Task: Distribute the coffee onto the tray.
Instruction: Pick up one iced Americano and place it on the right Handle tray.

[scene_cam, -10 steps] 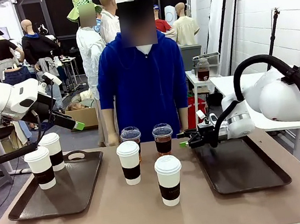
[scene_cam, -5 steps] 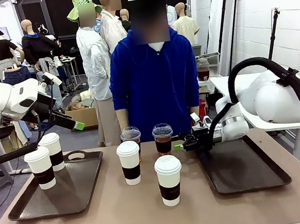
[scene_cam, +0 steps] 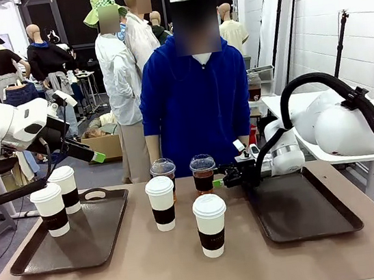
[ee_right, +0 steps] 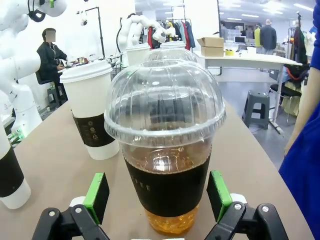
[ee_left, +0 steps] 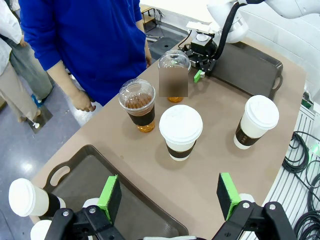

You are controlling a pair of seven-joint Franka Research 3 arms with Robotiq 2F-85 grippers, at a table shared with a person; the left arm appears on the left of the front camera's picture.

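Two white lidded cups with dark sleeves stand on the left tray. Mid-table are two more white cups and two clear domed cups of brown drink. My right gripper is open, level with the table, at the right-hand clear cup. In the right wrist view that cup stands between my green pads, with a gap on each side. My left gripper hangs open and holds nothing above the left tray's inner edge, raised.
The right tray is bare beneath my right arm. A person in a blue top stands at the far edge, hands down by the table. Bare tabletop runs along the near edge.
My right gripper has slid left off the right tray to the right-hand clear cup, still open. The person has shifted slightly to the right. My left arm has not moved.
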